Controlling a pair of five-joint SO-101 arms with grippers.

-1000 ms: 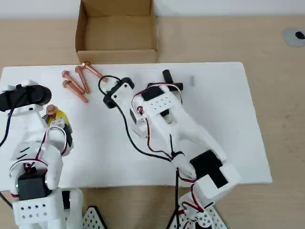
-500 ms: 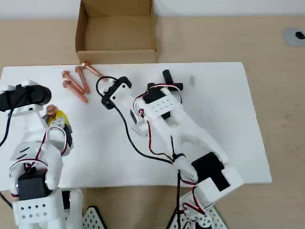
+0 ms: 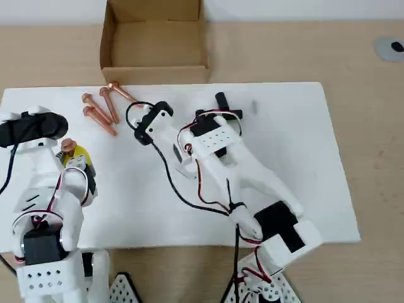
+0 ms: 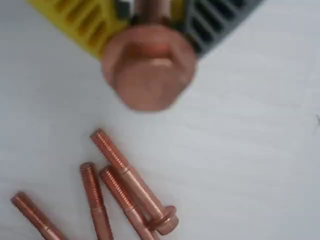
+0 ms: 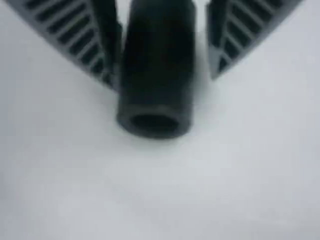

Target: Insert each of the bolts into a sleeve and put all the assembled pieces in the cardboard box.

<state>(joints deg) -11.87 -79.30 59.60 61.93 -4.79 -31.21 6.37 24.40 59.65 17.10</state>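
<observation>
The left hand pinches a copper bolt; the right hand pinches a black sleeve over the tabletop. Line the shank squarely with the sleeve's bore before pushing.

The wooden tabletop carries a white sheet across its middle. The cardboard box sits on the wood at the sheet's far edge. Four loose copper bolts lie clustered on the sheet near the box. A small grey disc lies on the wood, well apart.
</observation>
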